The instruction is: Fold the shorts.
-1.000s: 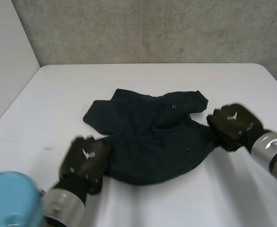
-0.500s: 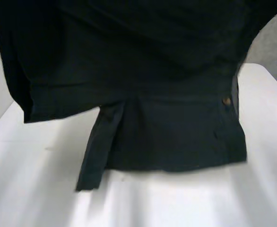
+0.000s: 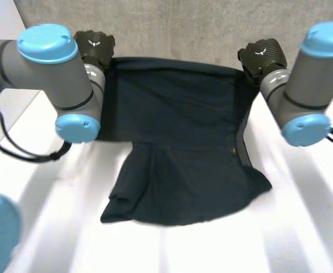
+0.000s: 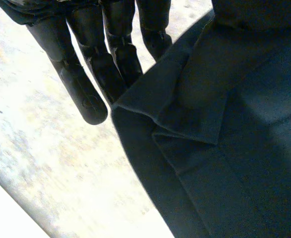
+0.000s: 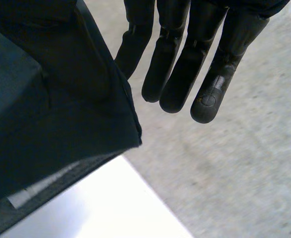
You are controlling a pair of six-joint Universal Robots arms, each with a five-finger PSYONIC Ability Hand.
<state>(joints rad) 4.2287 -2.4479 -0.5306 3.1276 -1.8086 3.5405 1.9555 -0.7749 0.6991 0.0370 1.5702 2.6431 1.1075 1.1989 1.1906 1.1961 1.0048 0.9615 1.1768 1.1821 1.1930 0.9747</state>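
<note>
Pinching one top corner of the shorts [image 4: 225, 148] against the cloth-covered thumb with straight, close-set fingers [image 4: 93, 69] of the left hand [image 3: 95, 46]; gripping the opposite corner likewise with the fingers [image 5: 210, 84] of the right hand [image 3: 263, 56]. Holding the top edge stretched crosswise between both raised hands, each equally near. Draping downward toward the robot, lower part lying on the surface [image 3: 308, 227]. Probably calling for lowering both arms together.

The middle of the table [image 3: 306, 227] is blocked by the shorts [image 3: 178, 125], held up between the left hand [image 3: 95, 46] and the right hand [image 3: 261, 57], while room is left at both sides and the near edge.
</note>
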